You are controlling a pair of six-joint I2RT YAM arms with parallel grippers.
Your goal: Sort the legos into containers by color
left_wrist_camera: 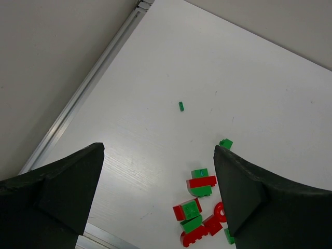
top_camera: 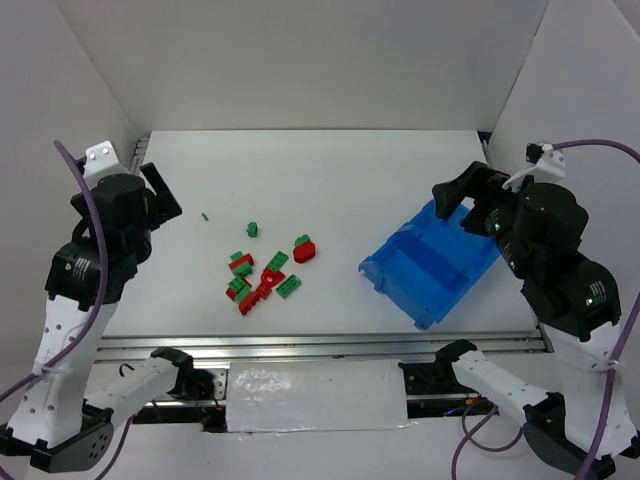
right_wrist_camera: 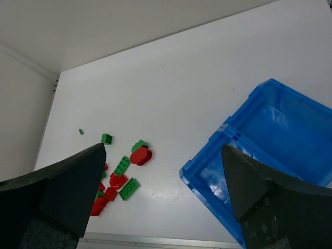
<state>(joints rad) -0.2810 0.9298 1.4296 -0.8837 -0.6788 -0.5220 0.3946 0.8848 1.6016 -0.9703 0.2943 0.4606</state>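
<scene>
Bin (top_camera: 425, 268) | long axis diagonal, near-left to far-right | legos (top_camera: 264, 290) clustered left

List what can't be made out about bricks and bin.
Top view: far corner of the blue rectangular plastic bin hidden behind the right gripper; the small red and green plastic bricks overlap, exact count unclear.
Top view: lone tiny green piece too small to identify.
Left wrist view: pile's lower bricks cut by bottom edge and black finger.
Right wrist view: bin runs off-frame.
</scene>
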